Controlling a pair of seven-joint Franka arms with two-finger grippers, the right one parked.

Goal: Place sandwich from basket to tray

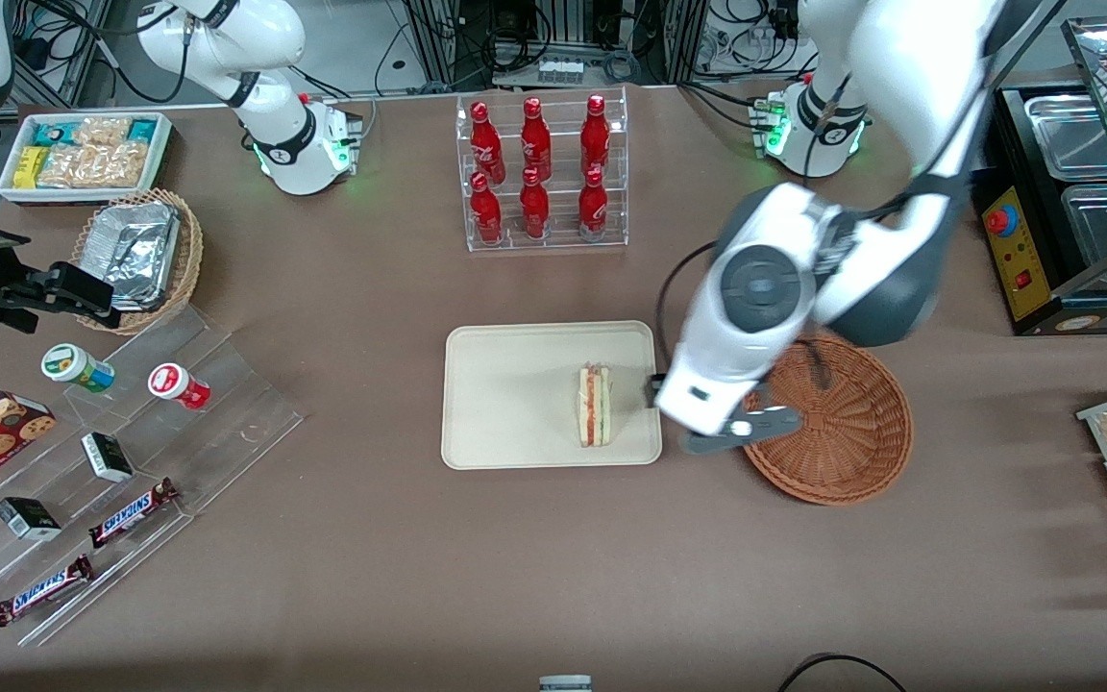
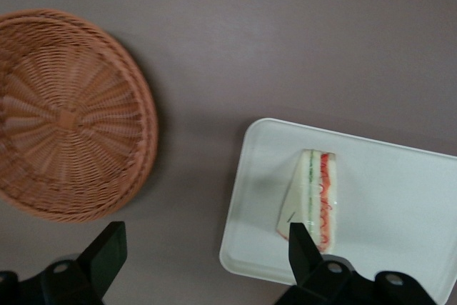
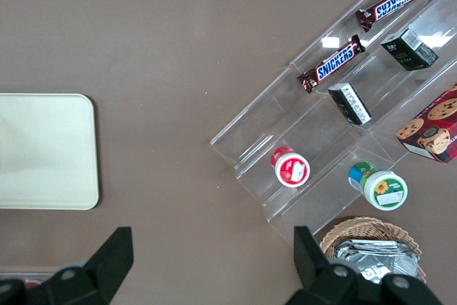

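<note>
We are seeing one sandwich [image 1: 595,406] lying on the one tray [image 1: 505,384] at the frame's centre, near the tray edge closest to the one empty basket [image 1: 842,423]. Our gripper [image 2: 203,251] is hovering with fingers spread wide, holding nothing, between tray and basket. Six red bottles [image 1: 539,168] are standing in the upper middle.

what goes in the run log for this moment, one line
sandwich: on tray | basket: empty | hand: open, above table between basket and tray

Brown table [image 1: 371,577], cream tray [image 1: 505,404], reddish wicker basket [image 1: 851,432], clear bottle rack [image 1: 544,173], acrylic snack steps [image 1: 227,404]
</note>
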